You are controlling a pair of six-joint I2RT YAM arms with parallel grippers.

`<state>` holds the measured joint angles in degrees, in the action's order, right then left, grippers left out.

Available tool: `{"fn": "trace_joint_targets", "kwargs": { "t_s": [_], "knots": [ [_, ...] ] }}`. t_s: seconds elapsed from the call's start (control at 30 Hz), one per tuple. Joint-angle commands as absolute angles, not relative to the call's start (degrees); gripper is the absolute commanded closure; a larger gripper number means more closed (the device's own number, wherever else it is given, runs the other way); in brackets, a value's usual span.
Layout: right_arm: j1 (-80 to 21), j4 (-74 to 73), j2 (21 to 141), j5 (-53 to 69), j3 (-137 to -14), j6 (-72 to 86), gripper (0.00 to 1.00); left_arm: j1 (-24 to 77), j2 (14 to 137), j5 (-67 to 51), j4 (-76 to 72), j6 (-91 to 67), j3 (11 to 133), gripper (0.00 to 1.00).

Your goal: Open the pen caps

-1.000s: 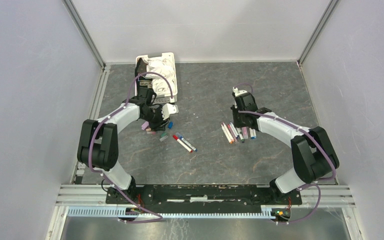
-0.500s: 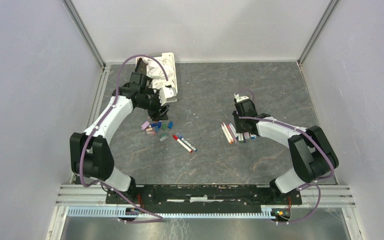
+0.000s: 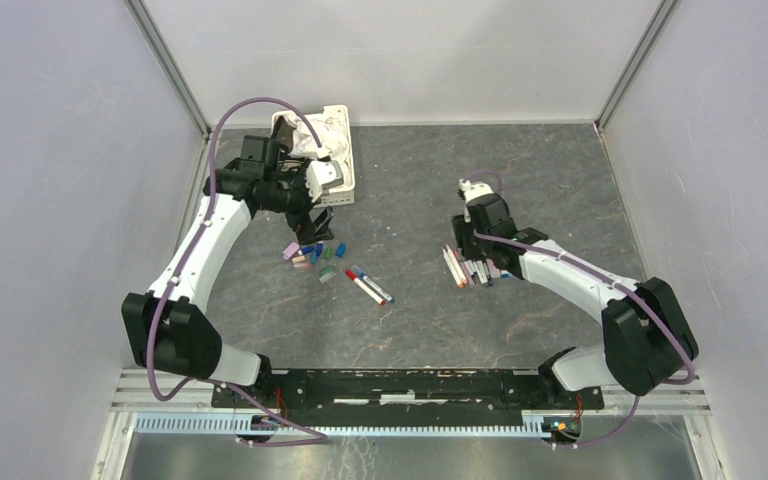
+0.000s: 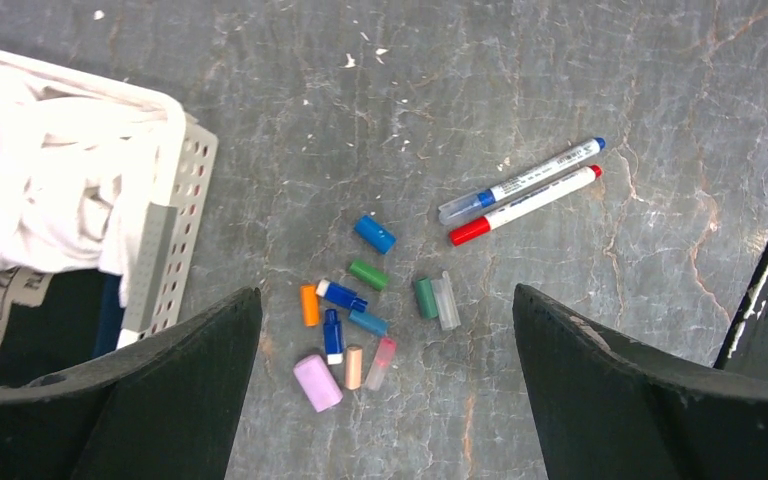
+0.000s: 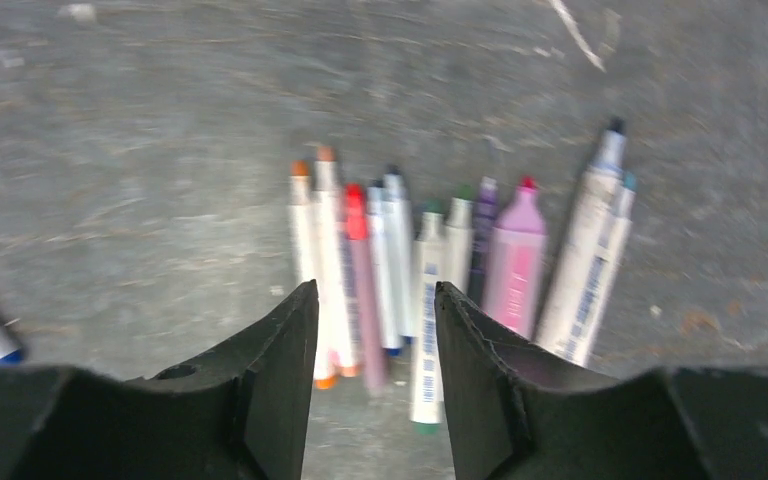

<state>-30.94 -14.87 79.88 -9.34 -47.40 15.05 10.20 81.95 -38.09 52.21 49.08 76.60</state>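
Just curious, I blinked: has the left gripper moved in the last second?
Yes. The left gripper has shifted from over the pen caps toward the white basket, now at its near edge.

This is a robot lab test cell: a grey marbled table (image 3: 430, 320) boxed in by plain pale walls (image 3: 50, 200) on aluminium posts (image 3: 167, 65). A cabled left arm (image 3: 197, 250) and right arm (image 3: 560, 272) are bolted to a metal rail (image 3: 660, 385) at the near edge.

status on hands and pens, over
Left hand open, empty, above loose caps. Right hand open over uncapped pen row. Two pens apart look capped.
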Motion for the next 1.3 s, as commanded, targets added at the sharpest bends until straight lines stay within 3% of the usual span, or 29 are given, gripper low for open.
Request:
{"fn": "trace_joint_targets", "kwargs": {
  "t_s": [0.0, 0.27, 0.57, 1.27],
  "knots": [
    [-39.79, -12.78, 82.48, -6.79, -52.46, 13.09, 0.48, 8.38, 80.09, -40.3, 53.32, 45.13, 79.84, 0.0],
    [-51.16, -12.12, 96.42, -5.03, -63.79, 11.51, 0.53, 5.3, 80.66, -40.45, 56.67, 45.02, 80.48, 0.0],
    [-54.83, -13.05, 107.17, -4.17, -72.08, 11.12, 0.6, 0.27, 83.32, -42.97, 60.01, 44.37, 81.32, 0.0],
    [-60.25, -13.36, 108.01, -7.62, -72.42, 10.36, 0.68, 0.09, 84.13, -42.06, 60.47, 46.38, 79.74, 0.0]
  ]
}}
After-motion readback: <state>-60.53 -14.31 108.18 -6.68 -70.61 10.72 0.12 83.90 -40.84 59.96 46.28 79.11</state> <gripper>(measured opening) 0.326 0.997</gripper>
